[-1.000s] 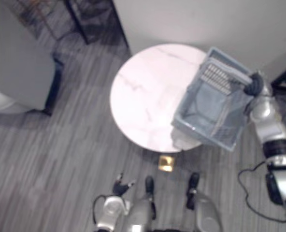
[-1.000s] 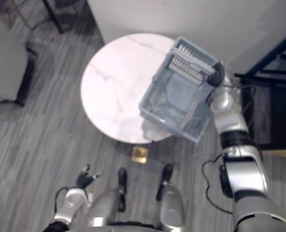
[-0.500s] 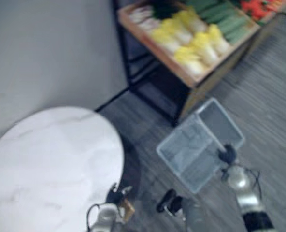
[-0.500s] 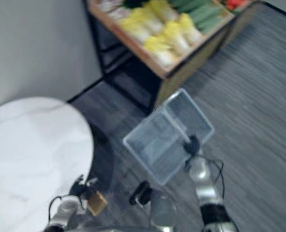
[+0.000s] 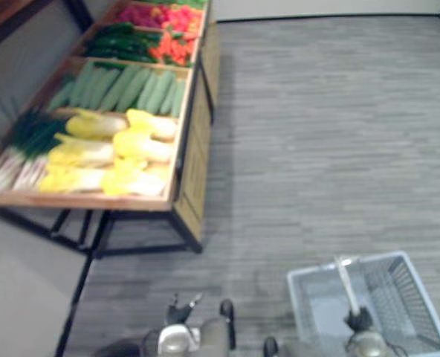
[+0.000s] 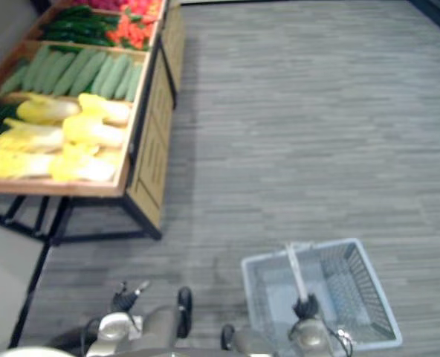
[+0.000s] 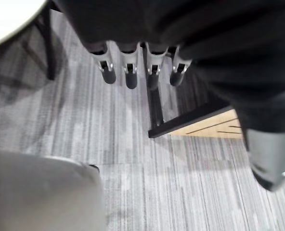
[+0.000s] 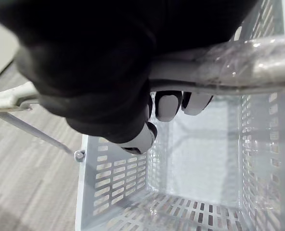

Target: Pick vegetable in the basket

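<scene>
— Left eye view: where are the vegetables (image 5: 120, 145)?
— On the bench (image 5: 94, 200), well apart from the basket (image 5: 422, 316).
— And the basket?
— Right robot hand (image 8: 104, 77) hangs low, fingers curled round its handle (image 8: 239, 60).
— The other?
— Left robot hand (image 7: 131, 77) hangs low, fingers straight, holding nothing.

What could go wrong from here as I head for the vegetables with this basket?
1. The stand sits off to the left, apart from the robot; reaching early with the open left hand would likely fall short.
2. The basket hangs empty from the right hand, curled round its handle; it may swing into the stand while turning.
</scene>
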Controlling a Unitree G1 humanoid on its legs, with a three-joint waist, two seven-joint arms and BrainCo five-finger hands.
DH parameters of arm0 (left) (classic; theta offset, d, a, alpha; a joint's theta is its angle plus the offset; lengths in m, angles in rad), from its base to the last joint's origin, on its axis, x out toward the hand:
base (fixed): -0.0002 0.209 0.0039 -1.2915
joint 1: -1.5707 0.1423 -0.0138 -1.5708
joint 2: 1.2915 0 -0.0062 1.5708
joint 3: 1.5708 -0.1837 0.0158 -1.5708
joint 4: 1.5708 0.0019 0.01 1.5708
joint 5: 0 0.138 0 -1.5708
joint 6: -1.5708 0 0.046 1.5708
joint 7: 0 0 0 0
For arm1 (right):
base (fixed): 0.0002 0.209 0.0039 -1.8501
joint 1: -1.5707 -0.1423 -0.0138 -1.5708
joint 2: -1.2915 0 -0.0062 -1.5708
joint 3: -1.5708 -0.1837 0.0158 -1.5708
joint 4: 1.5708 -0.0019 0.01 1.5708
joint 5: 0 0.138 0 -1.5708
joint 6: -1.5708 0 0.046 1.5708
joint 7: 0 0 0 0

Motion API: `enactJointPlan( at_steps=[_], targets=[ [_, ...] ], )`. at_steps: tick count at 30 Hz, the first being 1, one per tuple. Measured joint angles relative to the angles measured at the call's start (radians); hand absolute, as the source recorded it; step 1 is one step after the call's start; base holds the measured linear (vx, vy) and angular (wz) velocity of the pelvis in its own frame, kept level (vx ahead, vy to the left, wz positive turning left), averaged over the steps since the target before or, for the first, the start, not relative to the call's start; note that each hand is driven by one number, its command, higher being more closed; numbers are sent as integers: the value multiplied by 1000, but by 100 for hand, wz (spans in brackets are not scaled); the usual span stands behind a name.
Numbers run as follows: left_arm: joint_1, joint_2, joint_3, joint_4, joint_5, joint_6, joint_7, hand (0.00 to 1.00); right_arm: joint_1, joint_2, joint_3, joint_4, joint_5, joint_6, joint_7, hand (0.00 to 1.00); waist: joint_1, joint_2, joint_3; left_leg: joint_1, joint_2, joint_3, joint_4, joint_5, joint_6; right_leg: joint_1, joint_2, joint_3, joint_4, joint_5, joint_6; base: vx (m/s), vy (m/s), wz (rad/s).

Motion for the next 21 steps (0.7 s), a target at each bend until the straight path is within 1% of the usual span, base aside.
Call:
enactJointPlan(
  at_steps=[1, 2, 3, 4, 5, 6, 7, 8, 9, 10, 11, 12, 13, 14, 15, 16, 17, 18, 19, 20, 21],
  targets=[
    [-3, 1, -3, 8, 0, 0, 0, 0, -1, 7, -15, 44, -1, 1, 0, 100, -4, -16, -3, 30, -16, 22, -13, -23, 27, -19, -22, 9, 86, -24, 32, 453, 199, -59],
    [-5, 10, -10, 10, 0, 1, 1, 0, -5, 21, -51, 92, -1, 3, -2, 100, -4, -36, 1, 74, -31, 43, -35, -49, 36, -88, -46, -22, 275, -28, 85, 353, 149, -38],
    [-6, 17, -17, 14, -1, 4, -1, 0, -7, 24, -66, 109, -1, 7, -2, 100, -7, -40, 4, 103, -35, 45, -47, -54, 36, -119, -61, -46, 374, -14, 130, 412, 181, -26],
    [-10, 29, -39, 33, 0, 11, -1, 0, -4, 34, -98, 138, 0, 18, -2, 100, -26, -48, 7, 167, -35, 45, -68, -72, 49, -181, -97, -101, 568, 25, 209, 516, 160, 6],
    [-8, 48, -60, 53, 0, 19, -2, 0, 1, 37, -126, 151, 0, 29, -2, 100, -44, -52, 6, 234, -34, 39, -88, -86, 58, -214, -147, -167, 691, 12, 184, 440, 120, 12],
    [-4, 52, -64, 56, 0, 23, -2, 0, 8, 35, -141, 156, 1, 30, -4, 100, -47, -52, 6, 269, -31, 37, -108, -87, 59, -228, -172, -199, 725, -1, 162, 520, 80, 12],
    [0, 60, -65, 56, 0, 25, -2, 0, 12, 33, -169, 175, 3, 30, -7, 100, -55, -44, 10, 322, -17, 35, -139, -86, 58, -255, -211, -256, 733, -20, 130, 404, 19, 2],
    [-3, 68, -60, 56, 0, 27, -2, 0, 12, 37, -199, 186, 13, 40, -8, 100, -57, -39, 12, 352, 3, 33, -156, -86, 58, -284, -231, -295, 677, -31, 111, 486, 8, 4],
    [-6, 69, -52, 54, 0, 27, -2, 0, 12, 37, -208, 193, 26, 43, -8, 100, -58, -37, 13, 363, 16, 31, -163, -86, 57, -295, -233, -310, 624, -35, 105, 408, -61, 12],
    [-15, 69, -45, 52, 0, 27, -2, 0, 10, 39, -234, 216, 48, 44, -7, 100, -58, -33, 14, 368, 39, 22, -166, -85, 57, -314, -231, -329, 480, -29, 102, 415, -126, 22],
    [-23, 65, -42, 50, 0, 26, -3, 0, 8, 43, -249, 225, 50, 46, -7, 100, -60, -28, 16, 368, 60, 6, -167, -85, 49, -329, -227, -332, 313, 0, 107, 424, -163, 24],
    [-31, 61, -36, 51, 0, 26, -5, 0, 9, 45, -261, 227, 51, 46, -7, 100, -61, -24, 19, 372, 73, 4, -167, -89, 40, -336, -222, -329, 216, 44, 103, 440, -218, 16],
    [-31, 57, -23, 59, 1, 25, -8, 0, 9, 47, -280, 234, 65, 46, -7, 100, -62, -18, 21, 389, 95, 3, -174, -98, 14, -345, -209, -303, 39, 146, 98, 372, -197, 3],
    [-32, 57, -16, 70, 2, 25, -11, 0, 8, 48, -283, 238, 73, 46, -5, 100, -62, -18, 21, 402, 102, 1, -177, -104, -10, -344, -205, -289, -44, 205, 103, 495, -275, 3],
    [-29, 58, 6, 90, 3, 25, -12, 0, 11, 58, -295, 247, 80, 45, -4, 100, -62, -31, 14, 428, 110, -1, -183, -123, -53, -335, -201, -247, -183, 295, 107, 659, -434, 42],
    [-15, 65, 42, 98, 7, 23, -19, 0, 28, 84, -327, 256, 80, 46, -1, 100, -66, -69, 7, 477, 110, -25, -191, -156, -105, -299, -232, -212, -216, 307, 120, 689, -484, 58],
    [-17, 59, 57, 106, 7, 21, -21, 0, 32, 86, -347, 265, 81, 48, 1, 100, -68, -50, 15, 502, 126, -37, -191, -167, -121, -296, -223, -212, -177, 390, 136, 663, -522, 85],
    [-12, 35, 75, 127, 8, 17, -26, 0, 20, 88, -360, 278, 80, 54, 1, 100, -83, -7, 5, 496, 178, -48, -151, -162, -129, -321, -197, -234, -58, 370, 90, 412, -357, 53],
    [-4, 19, 87, 129, 8, 16, -27, 0, 15, 85, -371, 278, 80, 59, -4, 100, -81, 10, -2, 479, 198, -50, -108, -147, -144, -328, -187, -246, -17, 333, 77, 473, -428, 45],
    [17, -5, 118, 122, 2, 5, -29, 0, 2, 74, -383, 276, 80, 67, -1, 100, -79, 19, -2, 424, 223, -62, 28, -107, -170, -318, -178, -266, 35, 272, 60, 375, -354, 23],
    [18, -11, 140, 115, 0, -1, -29, 0, -2, 69, -383, 276, 80, 69, 4, 100, -78, 20, -2, 385, 229, -81, 117, -75, -171, -304, -176, -275, 49, 246, 54, 542, -476, 46]
  ],
)
